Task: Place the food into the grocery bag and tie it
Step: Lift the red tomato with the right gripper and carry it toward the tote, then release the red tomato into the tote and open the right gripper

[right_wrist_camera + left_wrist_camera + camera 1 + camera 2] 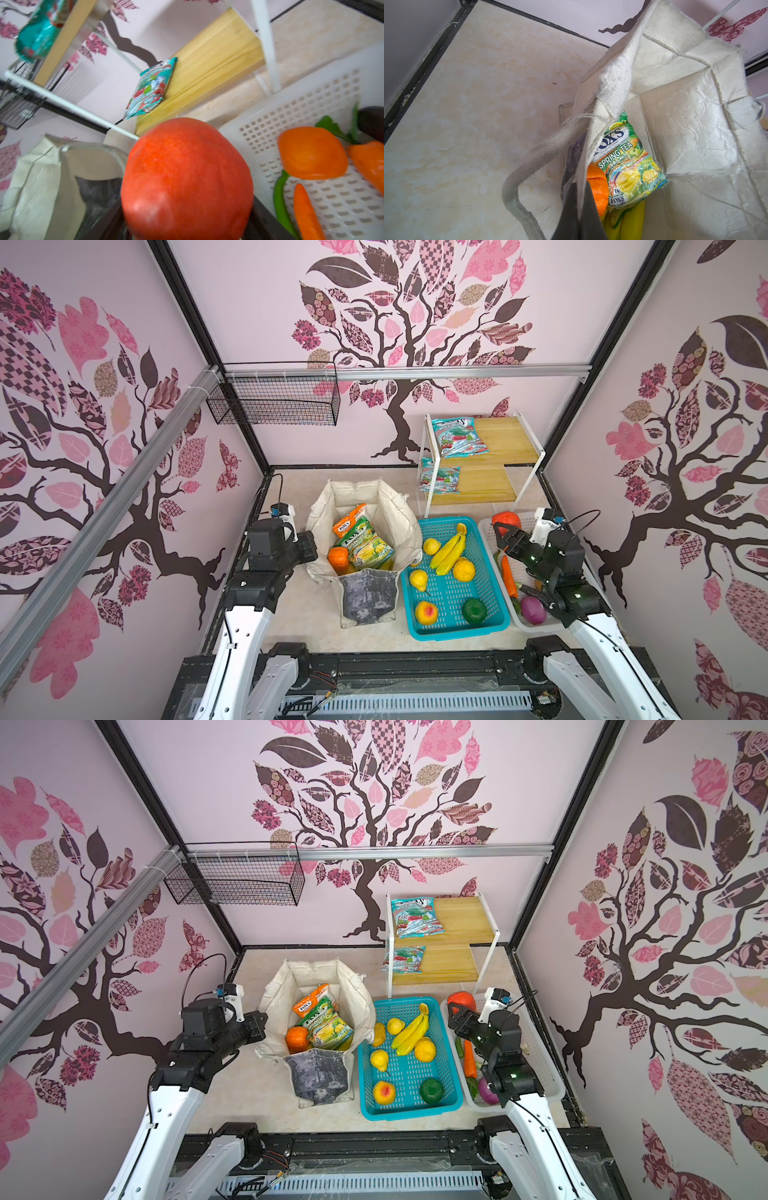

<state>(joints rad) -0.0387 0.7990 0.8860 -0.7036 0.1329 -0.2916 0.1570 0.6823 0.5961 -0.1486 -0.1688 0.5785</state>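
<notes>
Bag open on the table, red vegetable held over the white basket.

The left gripper [580, 188] has its jaws pressed together on the left wall of the canvas bag [360, 494], which stands on the table [305, 624]. Inside it are an orange [338, 557], bananas [632, 221], a green packet [369, 546] and an orange packet [348, 521]. The right gripper [505, 526] has its jaws spread around the red vegetable [505, 516], gripping it above the far corner of the white basket [301, 108].

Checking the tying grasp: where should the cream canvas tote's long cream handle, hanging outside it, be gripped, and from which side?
Probably mid-loop on the long cream handle, coming from the robot's left, outside the cream canvas tote: there the flat strap bows away from the wall.
</notes>
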